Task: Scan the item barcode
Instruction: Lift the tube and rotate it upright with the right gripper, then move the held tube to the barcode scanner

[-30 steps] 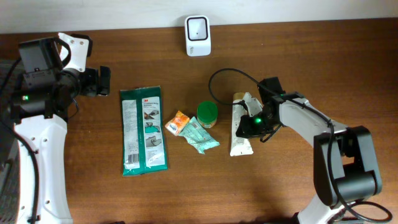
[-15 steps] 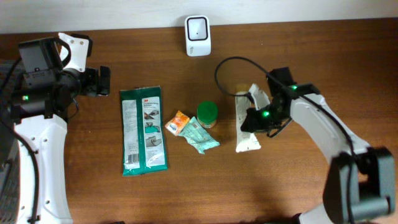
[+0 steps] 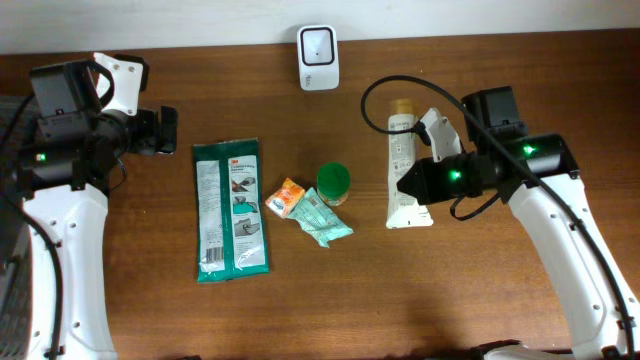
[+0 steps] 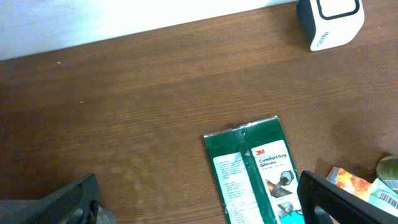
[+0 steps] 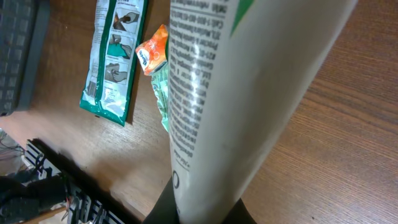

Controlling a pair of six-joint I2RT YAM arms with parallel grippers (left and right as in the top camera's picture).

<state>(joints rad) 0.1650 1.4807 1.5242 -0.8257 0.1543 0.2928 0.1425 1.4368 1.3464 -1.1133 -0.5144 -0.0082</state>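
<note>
Your desk (image 3: 300,300) layout hasn't changed, but the white tube (image 3: 402,145) has come up and swung toward the back, nearer the scanner (image 3: 318,43) — right gripper (image 3: 408,183) clamped on it. Left gripper (image 3: 168,130) stays wide open — the barcode pass looks next.

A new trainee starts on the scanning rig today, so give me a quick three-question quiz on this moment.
1. True or false: the left claw holds the green glove pack.
2. The right claw grips: A) nothing B) the white tube C) the glove pack.
3. How many small items lie between that pack and the tube?
Key: 1 false, it is open and empty. 2 B. 3 three: jar, orange packet, teal packet.
</note>
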